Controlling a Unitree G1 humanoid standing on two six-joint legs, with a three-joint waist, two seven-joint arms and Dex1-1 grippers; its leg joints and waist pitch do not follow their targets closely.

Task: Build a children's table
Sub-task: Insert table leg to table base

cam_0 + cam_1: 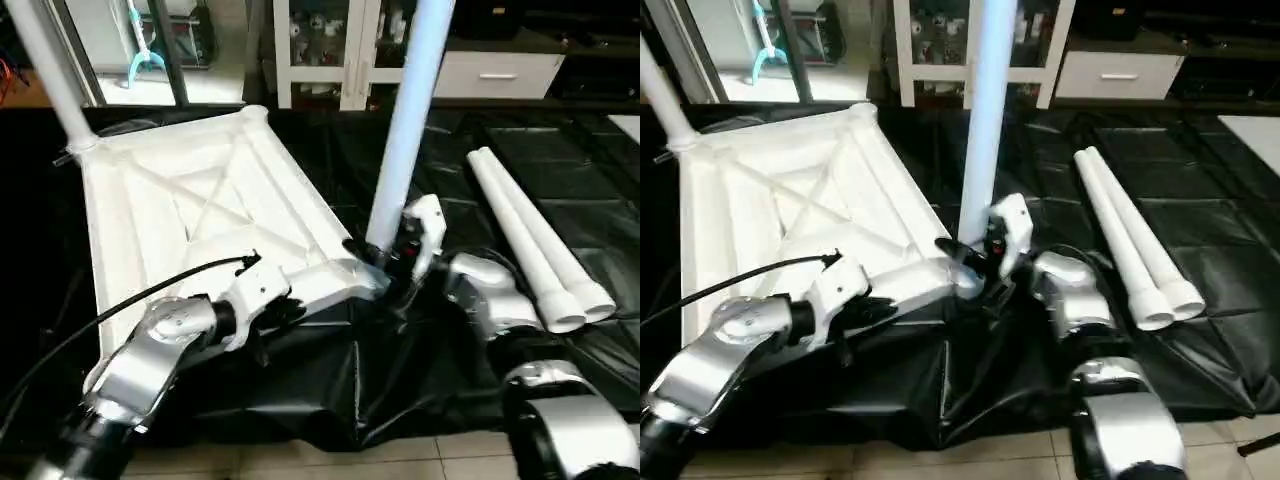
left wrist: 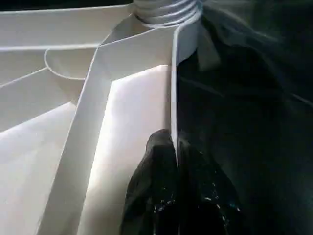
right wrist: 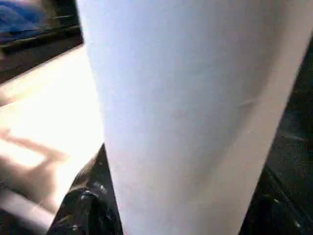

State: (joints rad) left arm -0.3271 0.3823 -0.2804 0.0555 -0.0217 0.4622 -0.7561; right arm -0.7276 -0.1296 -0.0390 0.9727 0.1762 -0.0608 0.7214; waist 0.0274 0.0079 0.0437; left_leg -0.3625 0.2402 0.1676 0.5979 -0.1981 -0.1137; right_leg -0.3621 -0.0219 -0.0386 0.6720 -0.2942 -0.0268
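The white tabletop (image 1: 200, 200) lies upside down on a black sheet, its X-ribs facing up. One white leg (image 1: 50, 70) stands in the far left corner socket. Another leg (image 1: 405, 130) stands upright in the near right corner. My right gripper (image 1: 395, 258) is at this leg's base, with a black finger (image 3: 83, 210) pressed against each side of it. My left gripper (image 2: 172, 139) is shut on the thin rim of the tabletop (image 2: 132, 137), a short way along the near edge from that socket. Two loose legs (image 1: 530, 240) lie side by side on the sheet to the right.
The black sheet (image 1: 330, 380) is wrinkled under the near corner and ends at tiled floor (image 1: 300, 462) in front. A white cabinet (image 1: 330, 50) and a drawer unit (image 1: 500, 70) stand at the back. A black cable (image 1: 130, 295) runs along my left forearm.
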